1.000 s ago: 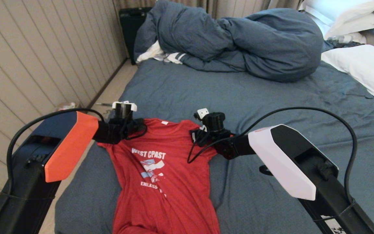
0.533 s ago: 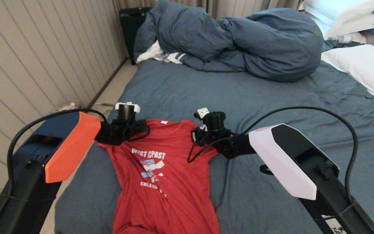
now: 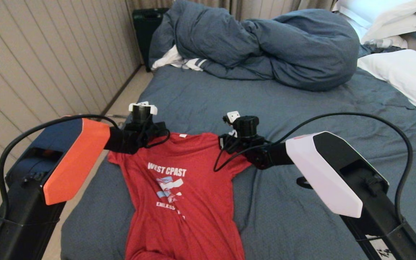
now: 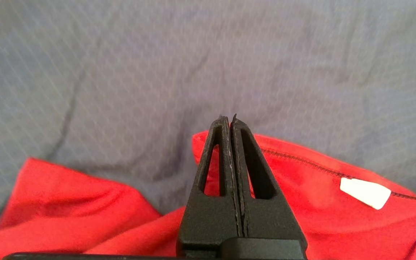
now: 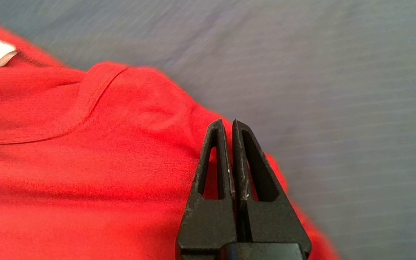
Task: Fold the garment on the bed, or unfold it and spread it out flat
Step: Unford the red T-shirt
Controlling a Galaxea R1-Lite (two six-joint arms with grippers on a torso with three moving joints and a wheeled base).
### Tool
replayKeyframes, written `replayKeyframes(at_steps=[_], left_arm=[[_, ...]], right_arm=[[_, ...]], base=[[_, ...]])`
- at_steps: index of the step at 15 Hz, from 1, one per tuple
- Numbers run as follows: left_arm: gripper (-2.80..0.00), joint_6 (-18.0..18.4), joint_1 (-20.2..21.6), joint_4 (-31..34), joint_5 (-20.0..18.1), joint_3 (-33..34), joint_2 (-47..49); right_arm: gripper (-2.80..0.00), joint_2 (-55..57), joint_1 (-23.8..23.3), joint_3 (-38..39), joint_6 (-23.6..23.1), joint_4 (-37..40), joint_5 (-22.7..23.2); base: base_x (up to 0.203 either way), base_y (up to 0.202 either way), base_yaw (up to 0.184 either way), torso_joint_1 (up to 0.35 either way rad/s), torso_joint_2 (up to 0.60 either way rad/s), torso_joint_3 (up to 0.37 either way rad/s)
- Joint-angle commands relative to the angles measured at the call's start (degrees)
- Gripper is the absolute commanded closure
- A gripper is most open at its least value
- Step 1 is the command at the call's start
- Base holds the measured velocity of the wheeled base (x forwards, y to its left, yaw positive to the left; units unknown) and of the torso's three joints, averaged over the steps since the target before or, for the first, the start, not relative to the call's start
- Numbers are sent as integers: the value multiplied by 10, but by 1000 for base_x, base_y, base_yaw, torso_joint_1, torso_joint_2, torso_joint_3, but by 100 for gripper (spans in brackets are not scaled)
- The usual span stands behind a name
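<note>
Pinching both shoulders: left gripper (image 4: 228,119) and right gripper (image 5: 228,124) show fingers pressed together, apparently nipping the garment (image 3: 179,195), though the cloth between them isn't visible. It lies print-up on the near part of the bed (image 3: 302,108). Lift evenly, keep the shoulder line taut, and pull away from the hem to flatten wrinkles.

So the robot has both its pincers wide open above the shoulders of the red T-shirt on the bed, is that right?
Not quite: both are shut. The left gripper and the right gripper have their fingers pressed together, as each wrist view shows. They are at the shoulders of the red T-shirt on the bed.
</note>
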Motion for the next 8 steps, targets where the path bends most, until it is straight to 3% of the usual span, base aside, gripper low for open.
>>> replayKeyframes(at_steps=[1, 8], left_arm=[[0, 2, -1, -2, 1, -1, -7], [0, 30, 0, -53, 2, -3, -12]], right_arm=[[0, -9, -4, 0, 0, -3, 0], [0, -26, -21, 0, 0, -8, -1]], base=[[0, 0, 0, 0, 0, 0], [0, 0, 0, 0, 0, 0]])
